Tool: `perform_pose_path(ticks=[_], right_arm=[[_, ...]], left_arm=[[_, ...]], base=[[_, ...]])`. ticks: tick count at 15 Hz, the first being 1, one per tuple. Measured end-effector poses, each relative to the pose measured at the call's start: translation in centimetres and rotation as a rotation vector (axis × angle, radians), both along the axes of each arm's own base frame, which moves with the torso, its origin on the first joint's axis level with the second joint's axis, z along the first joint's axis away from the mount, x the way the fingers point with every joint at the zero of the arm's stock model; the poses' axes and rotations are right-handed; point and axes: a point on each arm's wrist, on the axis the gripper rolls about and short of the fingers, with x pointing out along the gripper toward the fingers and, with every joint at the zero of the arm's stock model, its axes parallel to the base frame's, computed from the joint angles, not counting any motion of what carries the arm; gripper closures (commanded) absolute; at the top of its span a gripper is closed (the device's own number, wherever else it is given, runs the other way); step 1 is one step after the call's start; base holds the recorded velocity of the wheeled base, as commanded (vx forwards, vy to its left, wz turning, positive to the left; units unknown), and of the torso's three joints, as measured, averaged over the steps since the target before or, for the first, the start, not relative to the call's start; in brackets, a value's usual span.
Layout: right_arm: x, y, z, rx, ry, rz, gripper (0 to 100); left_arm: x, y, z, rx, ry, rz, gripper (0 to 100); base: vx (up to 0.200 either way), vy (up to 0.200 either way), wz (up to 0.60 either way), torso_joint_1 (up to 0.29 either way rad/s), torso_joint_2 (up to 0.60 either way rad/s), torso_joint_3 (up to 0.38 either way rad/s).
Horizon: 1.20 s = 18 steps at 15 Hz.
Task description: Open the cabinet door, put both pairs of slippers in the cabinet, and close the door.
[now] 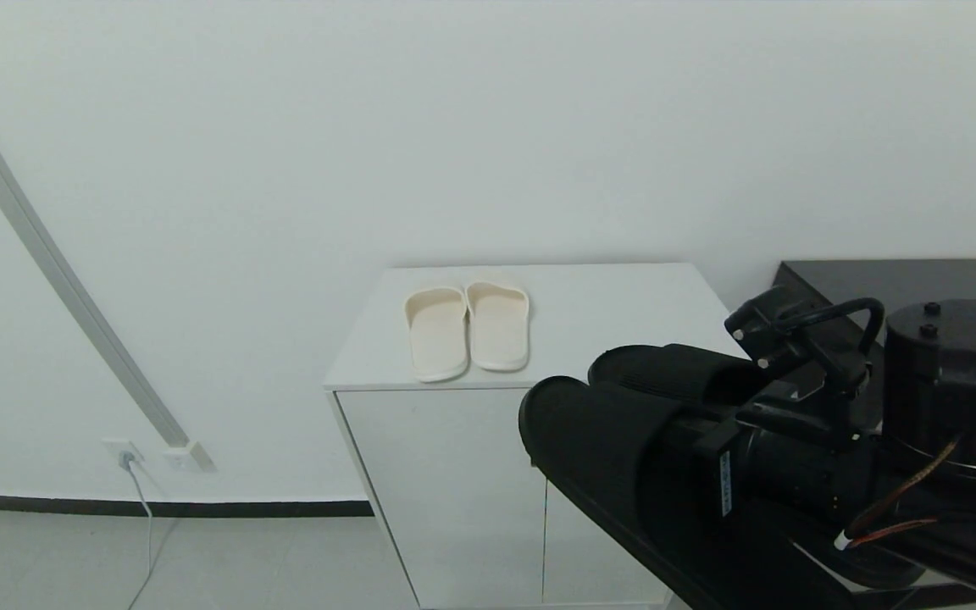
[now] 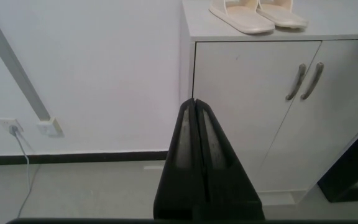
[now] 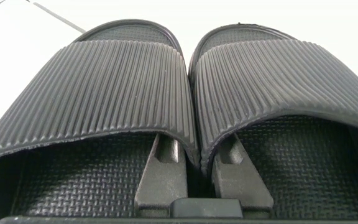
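- Far left: a grey conduit (image 1: 56, 263) runs slantwise down the white wall to a socket (image 1: 122, 453). A cable (image 1: 147, 525) is plugged in there and trails to the floor.
- My left claw (image 2: 195, 149): fingers pressed flat together, nothing between them. It points at the left front corner of the cabinet (image 1: 454, 474), short of it and not touching.
- The cabinet is white and stands against the wall. Both doors (image 2: 253, 106) are closed, with two upright handles (image 2: 296, 81) side by side at the centre seam.
- The cream slippers (image 1: 467, 330) lie flat on the cabinet top, left of centre. The pair is touching, with toes toward the wall and heels near the front edge.
- The black slippers (image 1: 615, 432) are held in the air in front of the cabinet's right door, level with its top edge. They lie side by side with ribbed straps up.
- My right claw (image 3: 197, 155): narrow, one finger (image 3: 160, 174) inside each black slipper, pinching their inner walls together.
- Far right: a dark table (image 1: 903, 280) stands beside the cabinet.
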Motion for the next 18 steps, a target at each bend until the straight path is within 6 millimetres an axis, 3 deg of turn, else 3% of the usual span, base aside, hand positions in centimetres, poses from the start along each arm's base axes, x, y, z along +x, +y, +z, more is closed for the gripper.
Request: perform_pose_path(ticks=[5,13,14,18], right_arm=[[0.1,0.1,-0.3,-0.008,0.008,-0.001,100],[-0.1,-0.1,-0.9,-0.025,0.022,0.001,100],[-0.1,-0.1,-0.9,-0.027,0.022,0.002,100],[-0.2,-0.1,-1.1,-0.039,0.021,0.007,100]], left_arm=[[0.0,0.0,0.0,0.0,0.0,0.0,100],[0.0,0.0,0.0,0.0,0.0,0.0,100],[0.0,0.0,0.0,0.0,0.0,0.0,0],[0.0,0.0,0.0,0.0,0.0,0.0,0]], base=[[0.0,0.0,0.0,-0.105,0.25,0.139],[0.0,0.0,0.0,-0.225,0.53,0.309],[0.0,0.0,0.0,-0.207,0.52,0.31],[0.0,0.0,0.0,-0.193,0.51,0.315]])
